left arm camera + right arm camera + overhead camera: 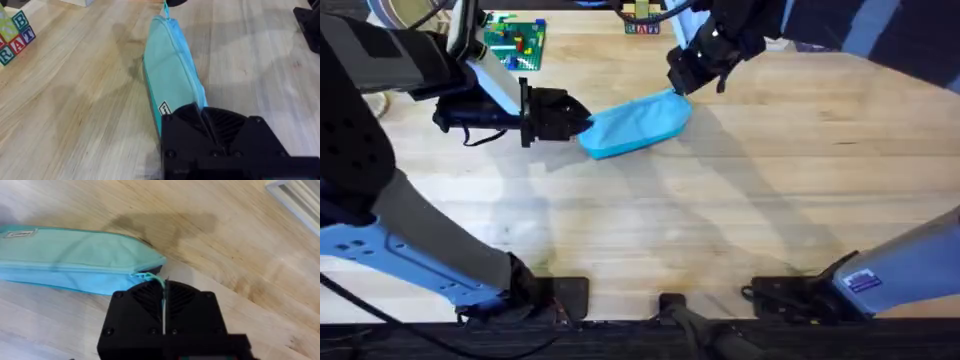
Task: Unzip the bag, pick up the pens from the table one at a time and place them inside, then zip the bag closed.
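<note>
The light blue bag [635,125] is held slanted above the table [770,200], and its zipper [182,60] looks closed along the top. My left gripper [585,125] is shut on the bag's left end [172,65], fingers pinching the fabric [202,112]. At the other end, my right gripper [678,88] is shut on the teal zipper pull [152,277], right beside the bag's tip [75,255]. The pens are out of view.
A green brick plate with small bricks [515,40] sits at the back left. Alphabet blocks [642,25] [15,35] stand at the back middle, also seen beside the bag. A white frame edge [300,200] lies beyond the bag. Bare wood stretches toward the front.
</note>
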### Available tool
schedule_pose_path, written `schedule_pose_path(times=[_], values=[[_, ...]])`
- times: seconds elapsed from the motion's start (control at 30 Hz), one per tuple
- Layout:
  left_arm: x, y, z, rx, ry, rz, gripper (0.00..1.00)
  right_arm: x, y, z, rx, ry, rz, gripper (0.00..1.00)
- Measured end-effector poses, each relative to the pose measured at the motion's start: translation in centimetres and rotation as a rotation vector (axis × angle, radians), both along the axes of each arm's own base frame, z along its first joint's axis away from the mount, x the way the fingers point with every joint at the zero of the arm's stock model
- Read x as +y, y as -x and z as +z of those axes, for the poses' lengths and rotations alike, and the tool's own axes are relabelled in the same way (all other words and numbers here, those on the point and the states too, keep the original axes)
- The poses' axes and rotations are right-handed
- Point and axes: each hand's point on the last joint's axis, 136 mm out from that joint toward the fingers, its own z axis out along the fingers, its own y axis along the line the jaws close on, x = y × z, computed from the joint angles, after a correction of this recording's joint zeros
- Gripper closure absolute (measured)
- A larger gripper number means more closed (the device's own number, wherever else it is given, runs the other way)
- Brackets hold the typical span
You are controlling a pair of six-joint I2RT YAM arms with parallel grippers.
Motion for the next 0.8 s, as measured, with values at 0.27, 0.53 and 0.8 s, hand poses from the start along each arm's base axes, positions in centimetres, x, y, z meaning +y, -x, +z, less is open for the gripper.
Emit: schedule_pose_path(times=[0.27, 0.53, 0.8], values=[[0.0, 0.0, 0.0, 0.000, 0.000, -0.001, 0.959, -1.5, -0.6, -0.1, 0.007, -0.004, -0.036, 0.970], [-0.1, 0.0, 0.0, -0.001, 0.002, -0.001, 0.959, -2.5, -0.4, -0.4, 0.037, -0.002, -0.055, 0.970], [-0.2, 0.1, 0.1, 0.001, 0.005, -0.005, 0.959, -3.6, -0.3, -1.0, 0.073, 0.000, -0.078, 0.970]])
